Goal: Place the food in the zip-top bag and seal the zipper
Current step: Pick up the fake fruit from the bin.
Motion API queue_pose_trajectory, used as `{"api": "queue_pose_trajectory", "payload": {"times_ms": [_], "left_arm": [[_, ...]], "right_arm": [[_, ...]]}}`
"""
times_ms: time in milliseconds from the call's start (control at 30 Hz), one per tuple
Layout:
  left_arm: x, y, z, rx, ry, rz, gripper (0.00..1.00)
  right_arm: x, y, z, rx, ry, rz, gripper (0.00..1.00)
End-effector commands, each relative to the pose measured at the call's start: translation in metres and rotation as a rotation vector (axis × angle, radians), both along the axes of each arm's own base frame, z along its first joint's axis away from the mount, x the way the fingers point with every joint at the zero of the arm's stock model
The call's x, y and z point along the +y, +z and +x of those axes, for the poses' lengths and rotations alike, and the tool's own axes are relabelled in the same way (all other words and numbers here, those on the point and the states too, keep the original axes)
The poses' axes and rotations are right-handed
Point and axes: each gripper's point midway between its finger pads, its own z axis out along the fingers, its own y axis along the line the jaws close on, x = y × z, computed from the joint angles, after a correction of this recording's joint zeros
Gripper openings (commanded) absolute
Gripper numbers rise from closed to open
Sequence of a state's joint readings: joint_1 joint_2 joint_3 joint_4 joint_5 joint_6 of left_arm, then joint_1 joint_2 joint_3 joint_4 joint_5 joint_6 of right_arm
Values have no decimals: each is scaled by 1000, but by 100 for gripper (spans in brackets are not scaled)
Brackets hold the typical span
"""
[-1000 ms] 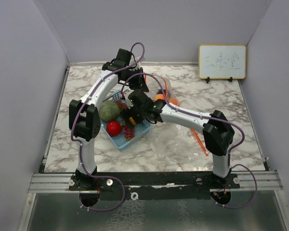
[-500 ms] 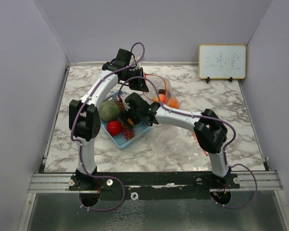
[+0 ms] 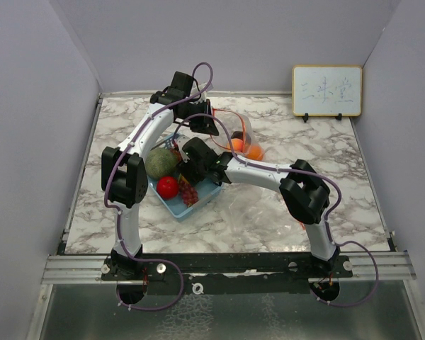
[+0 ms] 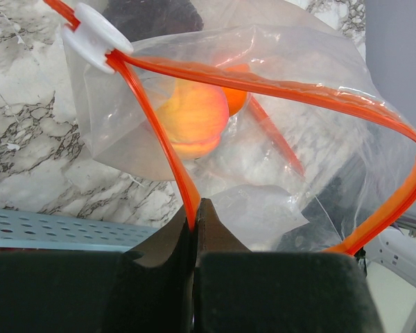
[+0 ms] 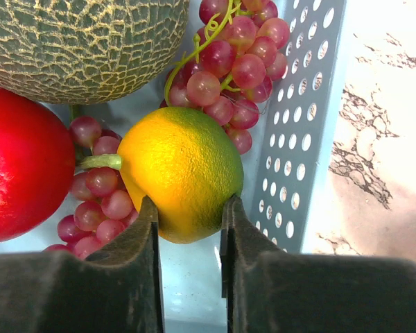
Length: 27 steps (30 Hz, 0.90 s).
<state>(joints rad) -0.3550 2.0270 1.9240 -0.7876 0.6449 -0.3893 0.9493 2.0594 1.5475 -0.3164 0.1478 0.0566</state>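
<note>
My left gripper (image 4: 195, 208) is shut on the orange zipper rim (image 4: 172, 156) of the clear zip-top bag (image 4: 277, 173) and holds its mouth open. A peach (image 4: 193, 118) and an orange fruit lie inside it, and the white slider (image 4: 90, 38) sits at the upper left. My right gripper (image 5: 188, 218) is down in the light-blue basket (image 5: 305, 125). Its fingers press both sides of a yellow-green citrus fruit (image 5: 184, 173). Around it lie the netted melon (image 5: 83, 41), a red apple (image 5: 21, 166) and red grapes (image 5: 236, 62). From above, the bag (image 3: 239, 138) stands behind the basket (image 3: 202, 200).
A small whiteboard (image 3: 326, 91) stands at the back right on the marble table (image 3: 340, 177). Grey walls enclose the left, right and back sides. The left arm arches over the basket's left side, and the right arm reaches across from the right.
The right gripper has dropped further into the basket, and its jaws have closed from wide open onto the citrus fruit. The left gripper has kept its hold on the bag rim.
</note>
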Motion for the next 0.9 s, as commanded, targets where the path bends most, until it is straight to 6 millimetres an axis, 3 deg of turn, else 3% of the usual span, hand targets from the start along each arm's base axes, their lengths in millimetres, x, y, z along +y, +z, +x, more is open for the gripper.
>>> {"api": "queue_pose_trajectory", "payload": {"times_ms": [0,300,467,633,867], "left_arm": [[3,24,-4,-60,-4,-10,0],[2,25,-2,-64,-4,-12,0],[2,24,-2,-62,-4,-9,0],[1,24,-1,-64,-6,-11,0],[1,23,-3,-63,-9,-8,0]], "right_arm": [[-9,26,6,-60,-22,-1,7],[-13,134,-25,-89,84,179,4],[-39,194,-35,-165,72,198,4],[-76,227,-17,-314,-32,106,4],[-116,237,14,-400,-180,22,3]]}}
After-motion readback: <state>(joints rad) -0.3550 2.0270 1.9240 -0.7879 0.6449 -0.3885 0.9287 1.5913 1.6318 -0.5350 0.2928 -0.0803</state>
